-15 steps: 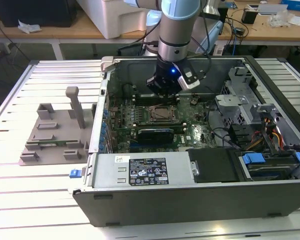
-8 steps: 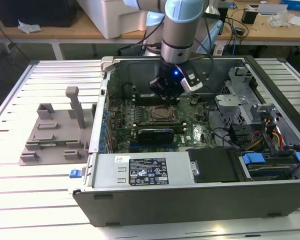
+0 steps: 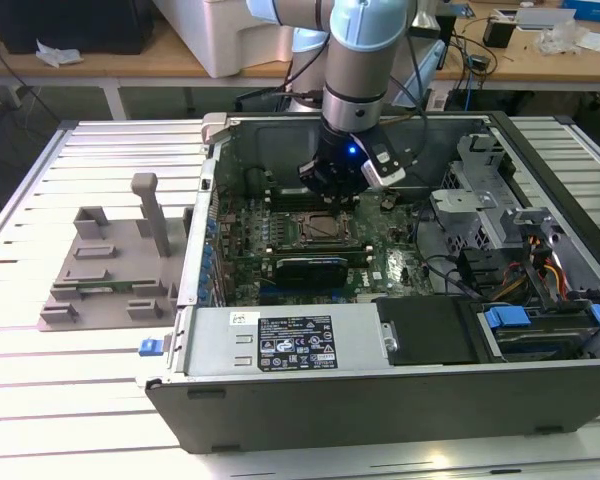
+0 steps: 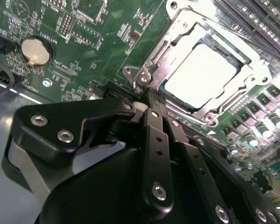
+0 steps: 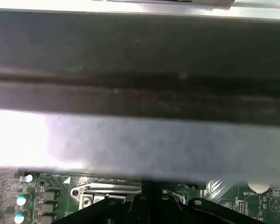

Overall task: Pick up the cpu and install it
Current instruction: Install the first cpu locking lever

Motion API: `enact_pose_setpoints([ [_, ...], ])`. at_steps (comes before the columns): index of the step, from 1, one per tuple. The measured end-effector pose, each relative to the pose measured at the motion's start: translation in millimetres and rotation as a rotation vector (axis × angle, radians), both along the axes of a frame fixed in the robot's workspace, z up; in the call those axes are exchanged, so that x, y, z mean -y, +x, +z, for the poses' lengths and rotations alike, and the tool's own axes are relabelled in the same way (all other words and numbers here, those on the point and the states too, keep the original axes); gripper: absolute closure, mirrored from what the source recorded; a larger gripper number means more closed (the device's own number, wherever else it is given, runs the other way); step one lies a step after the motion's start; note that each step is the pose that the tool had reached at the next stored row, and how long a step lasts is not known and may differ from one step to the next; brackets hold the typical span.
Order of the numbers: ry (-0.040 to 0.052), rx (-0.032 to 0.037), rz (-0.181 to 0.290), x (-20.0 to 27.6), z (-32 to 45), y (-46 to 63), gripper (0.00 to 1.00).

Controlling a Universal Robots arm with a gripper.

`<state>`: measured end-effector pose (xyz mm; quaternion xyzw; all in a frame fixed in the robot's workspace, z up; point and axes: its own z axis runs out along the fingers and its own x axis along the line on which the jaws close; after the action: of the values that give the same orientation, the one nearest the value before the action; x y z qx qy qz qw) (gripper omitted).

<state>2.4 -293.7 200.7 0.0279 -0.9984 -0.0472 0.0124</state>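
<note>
The cpu (image 4: pixel 200 72), a flat square chip with a shiny silver top, lies inside the metal-framed socket (image 4: pixel 177 28) on the green motherboard. My gripper (image 4: pixel 151 100) hangs just beside the socket's corner, its black fingers (image 4: pixel 155 135) pressed together with nothing between them. In the exterior view the gripper (image 3: pixel 330 188) hovers inside the open computer case (image 3: pixel 380 400), directly above the far edge of the socket (image 3: pixel 315 228). The first wrist view has the gripper (image 5: pixel 149 193) next to the socket frame (image 5: pixel 107 189), with the case wall (image 5: pixel 140 93) close behind.
A long black expansion card (image 3: pixel 305 268) lies just in front of the socket. The power supply (image 3: pixel 290 340) and drive bays with cables (image 3: pixel 520 270) line the case. A grey plastic fixture (image 3: pixel 110 265) stands on the slatted table at the exterior view's left. A coin battery (image 4: pixel 36 50) sits on the board.
</note>
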Motion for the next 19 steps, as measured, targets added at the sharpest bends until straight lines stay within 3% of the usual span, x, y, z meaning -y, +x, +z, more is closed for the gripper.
enact_pose_setpoints([
  [4, -0.0015, -0.0004, 0.0, -1.0, 0.3, 0.0, 0.89],
  [6, 0.0037, -0.0001, 0.0, -5.3, -0.1, 0.2, 0.89],
  [9, 0.0034, 0.0018, 0.0, -5.5, 12.5, 0.2, 0.89],
  [11, -0.0014, 0.0026, 0.0, -2.9, 18.0, 0.1, 0.89],
  [12, -0.0104, 0.0026, 0.0, -0.5, 18.4, 0.1, 0.89],
  [14, -0.0497, 0.0028, 0.0, 6.3, 18.6, -0.1, 0.89],
  [15, -0.0621, 0.0029, 0.0, 9.7, 18.6, -0.1, 0.89],
  [17, -0.0725, 0.0029, 0.0, 14.7, 18.6, -0.1, 0.89],
  [19, -0.0801, 0.0029, 0.0, 23.4, 18.6, -0.1, 0.89],
])
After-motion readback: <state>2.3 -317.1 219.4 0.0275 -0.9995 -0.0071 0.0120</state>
